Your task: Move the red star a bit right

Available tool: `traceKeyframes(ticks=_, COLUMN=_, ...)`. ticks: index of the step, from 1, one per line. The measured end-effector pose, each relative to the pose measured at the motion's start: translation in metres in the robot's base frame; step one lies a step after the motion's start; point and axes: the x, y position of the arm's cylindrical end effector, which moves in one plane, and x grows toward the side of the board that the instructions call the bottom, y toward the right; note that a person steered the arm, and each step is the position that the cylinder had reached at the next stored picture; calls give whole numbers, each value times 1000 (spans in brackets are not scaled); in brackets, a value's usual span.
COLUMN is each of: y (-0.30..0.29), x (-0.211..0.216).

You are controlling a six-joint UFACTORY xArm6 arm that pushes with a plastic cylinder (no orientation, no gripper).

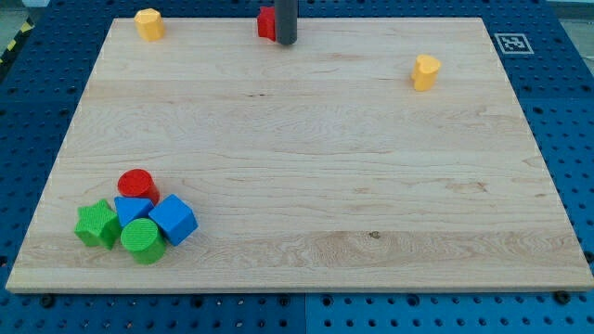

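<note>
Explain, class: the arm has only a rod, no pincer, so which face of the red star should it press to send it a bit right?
Press the red star on its left face, coming from the view's left. My tip stands at its right side, covering that part, so it must first go round. The star sits at the board's top edge; a level push seems wisest.

We count eight blocks on the board: two yellow ones [148, 23] [426, 71], two blue ones [174, 219] [132, 210], and two green, a star [96, 224] and a cylinder [143, 239]. Red makes two more, a cylinder [137, 184] lower left and a partly hidden block [265, 22] at top centre.
</note>
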Motion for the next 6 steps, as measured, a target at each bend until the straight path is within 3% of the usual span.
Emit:
traceKeyframes(ticks=3, y=-7, x=18)
traceKeyframes(ticks=4, y=-61, x=13)
traceKeyframes(ticks=5, y=-106, x=-21)
traceKeyframes(ticks=6, y=-102, x=-46)
